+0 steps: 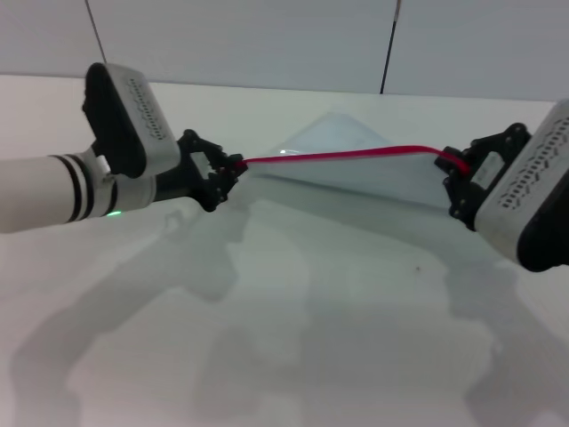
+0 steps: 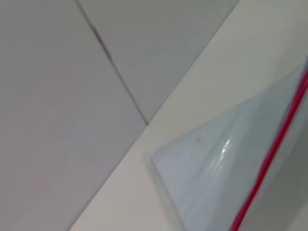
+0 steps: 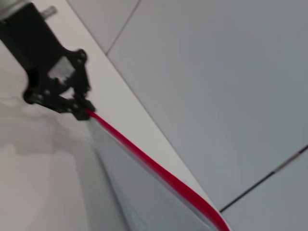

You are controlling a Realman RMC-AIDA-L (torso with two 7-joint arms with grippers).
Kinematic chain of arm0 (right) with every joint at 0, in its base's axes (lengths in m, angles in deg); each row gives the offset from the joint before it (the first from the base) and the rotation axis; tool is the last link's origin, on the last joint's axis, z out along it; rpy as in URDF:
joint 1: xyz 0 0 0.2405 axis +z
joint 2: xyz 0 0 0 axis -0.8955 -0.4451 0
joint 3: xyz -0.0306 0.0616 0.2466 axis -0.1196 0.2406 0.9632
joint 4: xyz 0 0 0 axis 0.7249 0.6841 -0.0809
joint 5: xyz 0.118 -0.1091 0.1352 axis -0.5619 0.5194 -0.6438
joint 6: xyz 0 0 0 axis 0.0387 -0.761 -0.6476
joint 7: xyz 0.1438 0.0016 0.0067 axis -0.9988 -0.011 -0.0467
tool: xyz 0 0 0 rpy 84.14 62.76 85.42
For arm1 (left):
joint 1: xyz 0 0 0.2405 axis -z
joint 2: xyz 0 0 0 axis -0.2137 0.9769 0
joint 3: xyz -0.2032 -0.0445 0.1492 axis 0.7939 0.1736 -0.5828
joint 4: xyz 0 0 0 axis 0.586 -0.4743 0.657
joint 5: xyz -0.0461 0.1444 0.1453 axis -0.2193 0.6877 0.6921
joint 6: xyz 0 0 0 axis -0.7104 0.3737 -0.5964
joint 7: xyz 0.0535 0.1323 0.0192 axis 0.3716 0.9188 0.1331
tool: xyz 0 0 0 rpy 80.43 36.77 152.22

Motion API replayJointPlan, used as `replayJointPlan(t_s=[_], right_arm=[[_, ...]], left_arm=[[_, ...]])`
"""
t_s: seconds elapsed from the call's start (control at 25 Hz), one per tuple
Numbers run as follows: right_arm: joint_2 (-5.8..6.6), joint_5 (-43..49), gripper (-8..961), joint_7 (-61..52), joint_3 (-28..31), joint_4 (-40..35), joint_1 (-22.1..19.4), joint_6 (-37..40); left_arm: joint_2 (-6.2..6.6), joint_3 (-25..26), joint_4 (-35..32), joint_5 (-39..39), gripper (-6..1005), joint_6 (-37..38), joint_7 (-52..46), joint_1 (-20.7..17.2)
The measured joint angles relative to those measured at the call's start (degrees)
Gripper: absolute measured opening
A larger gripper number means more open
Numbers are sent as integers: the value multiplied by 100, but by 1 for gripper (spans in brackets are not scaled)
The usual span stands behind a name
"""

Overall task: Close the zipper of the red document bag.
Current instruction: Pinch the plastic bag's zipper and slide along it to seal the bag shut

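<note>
left gripper point(image 1: 233, 171): clamped on the left end of the zipper point(image 1: 342, 156), black fingers point(image 1: 213, 181) pinched together at the tip of the red strip, held up off the table point(image 1: 293, 311). also seen from the right wrist view as a black linkage point(image 3: 57, 86) with the red line starting right at its fingertips.

right gripper point(image 1: 455, 173): closed on the right end of the zipper, where the red strip curls in a small loop against the black fingers point(image 1: 462, 187). own fingers not shown in the right wrist view.

zipper: stretched taut between the two grippers, nearly level, sagging a touch toward the left, raised above the table. appears as a bright red line along the bag's edge in both wrist views point(image 2: 272, 154) point(image 3: 154, 168).

red document bag point(image 1: 356, 165): translucent pale blue-grey, hanging by its red edge, tilted away toward the wall, far corner peaking behind the zipper, lower edge near or touching the table behind — hard to tell which. glossy highlight near the left end. far corner resting on or near the table in the left wrist view point(image 2: 202, 173).

surface: plain white matte table, soft grey shadows of both arms and the bag falling toward the near side. one tiny dark speck point(image 1: 418, 266) right of centre.

room: pale grey wall panels point(image 1: 240, 40) behind the table, split by thin dark vertical seams point(image 1: 389, 49).
</note>
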Motion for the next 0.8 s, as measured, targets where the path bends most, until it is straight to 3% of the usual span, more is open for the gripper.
replayJointPlan(t_s=[0.4,0.8], right_arm=[[-15,40,38,-3,247,-55,-182,-130],[-32,47,37,-522,880,293,-108,-247]], left_arm=[[58,219,34,-45,164,-18,20,-128],[-54,647,2,-603,218,-52,44,-49]])
